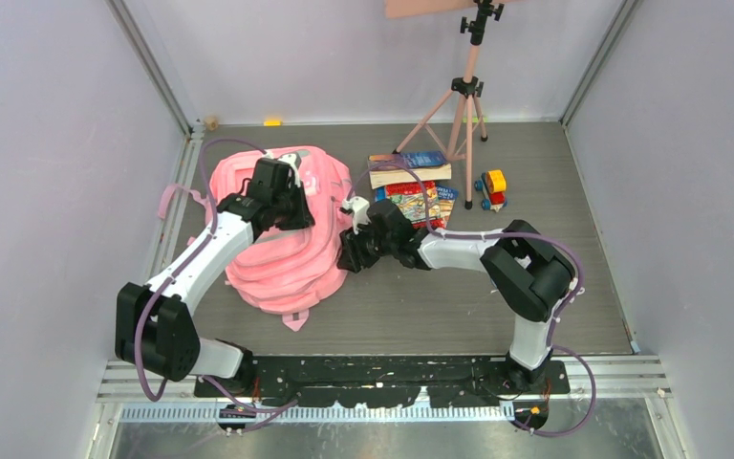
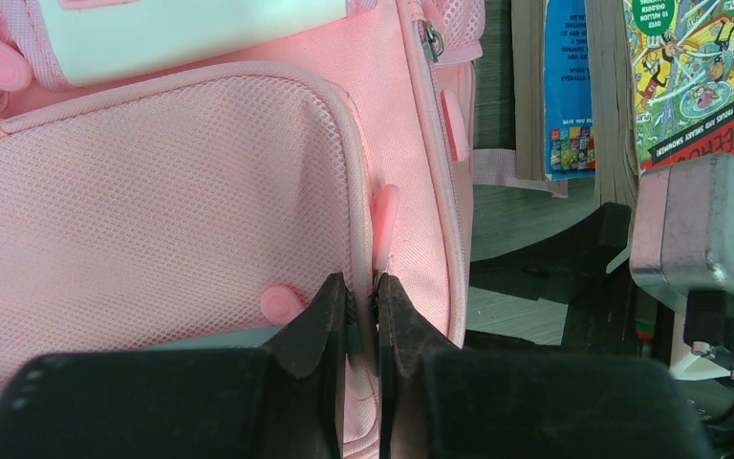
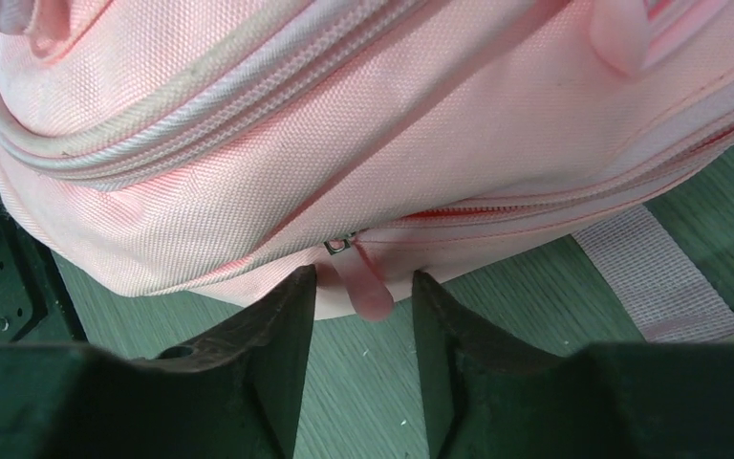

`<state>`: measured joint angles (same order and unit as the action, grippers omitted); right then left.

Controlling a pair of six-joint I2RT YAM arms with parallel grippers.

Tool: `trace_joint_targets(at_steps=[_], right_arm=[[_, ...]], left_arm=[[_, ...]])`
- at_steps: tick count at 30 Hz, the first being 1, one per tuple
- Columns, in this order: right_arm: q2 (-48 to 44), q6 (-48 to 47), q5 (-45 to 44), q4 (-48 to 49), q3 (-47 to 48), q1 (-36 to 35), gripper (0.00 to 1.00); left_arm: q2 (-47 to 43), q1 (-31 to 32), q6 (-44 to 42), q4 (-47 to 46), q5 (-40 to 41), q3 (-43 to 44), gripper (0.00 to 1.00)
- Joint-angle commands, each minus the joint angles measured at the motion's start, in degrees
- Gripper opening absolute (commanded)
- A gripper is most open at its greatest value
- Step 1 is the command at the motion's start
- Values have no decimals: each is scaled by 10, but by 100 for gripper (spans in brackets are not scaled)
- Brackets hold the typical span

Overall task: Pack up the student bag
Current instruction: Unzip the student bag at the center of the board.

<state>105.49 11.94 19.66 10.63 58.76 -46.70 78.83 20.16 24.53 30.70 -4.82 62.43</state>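
Observation:
The pink student bag lies flat on the table at centre left. My left gripper reaches down onto its upper part. In the left wrist view that gripper is shut on a ridge of pink piping of the student bag, just below a pink zip pull. My right gripper is at the bag's right edge. In the right wrist view it stands open, low over the table, with a small pink zip pull hanging between its fingertips, touching neither.
A stack of books and a colourful book lie right of the bag, with a toy vehicle beyond them. A pink tripod stands at the back. A pink strap trails on the table.

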Motion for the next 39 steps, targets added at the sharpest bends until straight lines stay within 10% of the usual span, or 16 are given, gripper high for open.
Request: trace_joint_targets(at_steps=[1, 14, 39], right_arm=[[-5, -9, 13, 1, 26, -1, 41], [-31, 52, -11, 13, -13, -22, 2], [-50, 149, -69, 81, -20, -182, 1]], left_arm=[[-19, 1, -15, -49, -38, 2, 0], [-35, -2, -5, -62, -10, -7, 0], [-49, -17, 5, -78, 9, -26, 0]])
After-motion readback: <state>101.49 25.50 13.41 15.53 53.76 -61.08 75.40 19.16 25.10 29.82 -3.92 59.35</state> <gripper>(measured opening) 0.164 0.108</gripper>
